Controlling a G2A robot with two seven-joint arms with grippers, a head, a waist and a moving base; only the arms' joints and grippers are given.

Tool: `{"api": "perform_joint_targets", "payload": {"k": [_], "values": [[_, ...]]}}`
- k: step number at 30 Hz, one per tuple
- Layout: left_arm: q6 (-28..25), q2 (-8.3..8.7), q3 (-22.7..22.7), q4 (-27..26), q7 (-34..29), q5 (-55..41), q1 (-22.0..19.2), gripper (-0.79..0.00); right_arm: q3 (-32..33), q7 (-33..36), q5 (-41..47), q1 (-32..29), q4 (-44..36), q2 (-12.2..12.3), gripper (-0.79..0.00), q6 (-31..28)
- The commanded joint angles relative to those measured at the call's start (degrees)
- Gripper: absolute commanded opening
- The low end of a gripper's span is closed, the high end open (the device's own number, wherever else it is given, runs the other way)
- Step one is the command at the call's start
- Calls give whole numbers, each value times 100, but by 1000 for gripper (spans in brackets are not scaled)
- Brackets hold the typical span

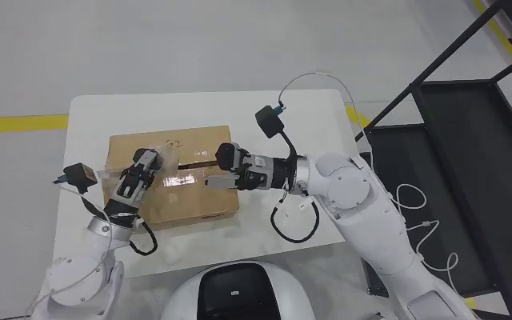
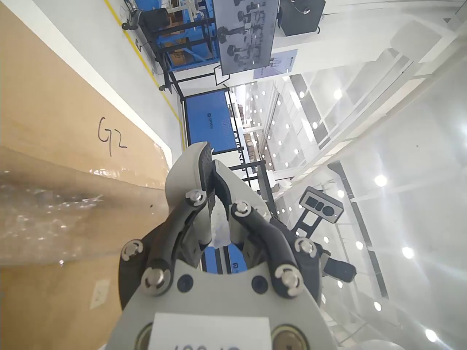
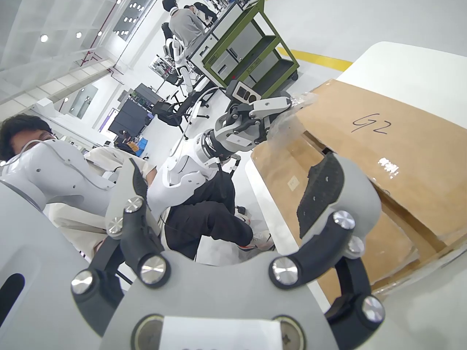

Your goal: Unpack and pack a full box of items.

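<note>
The cardboard box (image 1: 188,204) lies on the white table (image 1: 280,112), beneath both grippers. The left gripper (image 1: 150,158) is pinched closed on a strip of clear tape (image 3: 282,123) lifted from the box top. The right gripper (image 1: 218,166) is spread wide and holds nothing, just above the box's centre seam.

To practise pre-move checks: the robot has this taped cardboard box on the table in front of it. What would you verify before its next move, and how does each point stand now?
1. The left gripper is shut on the clear tape: ok.
2. The right gripper is open, over the centre seam of the box: ok.
3. The box lies flat on the table: ok.
4. Tape fully off the seam: not ok, part sticks to the top.
5. Contents ready to lift out: cannot tell, flaps down.
</note>
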Motion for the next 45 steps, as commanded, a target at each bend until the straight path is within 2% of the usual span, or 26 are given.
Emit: {"api": "perform_joint_targets", "payload": {"k": [1, 23, 30, 37, 41, 45], "values": [[-29, -6, 131, 37, 40, 150, -22, -785, 18, 12, -1, -13, -14, 10, 0, 12], [-185, -95, 974, 457, 760, 1267, -527, -785, -25, 46, 82, 50, -25, 60, 0, 141], [-190, -153, 1367, 772, 1168, 1761, -725, -785, 4, 63, 101, 14, -62, 84, 0, 146], [-79, -212, 1675, 1065, 1296, 1973, -999, -785, 153, 92, 148, -139, -149, 131, 0, 135], [-47, -237, 1795, 1169, 1318, 2137, -1133, -696, 241, 109, 180, -202, -199, 157, 0, 125], [33, -271, 1896, 1232, 1408, 2155, -1249, -727, 287, 128, 219, -235, -230, 176, 0, 119]]}}
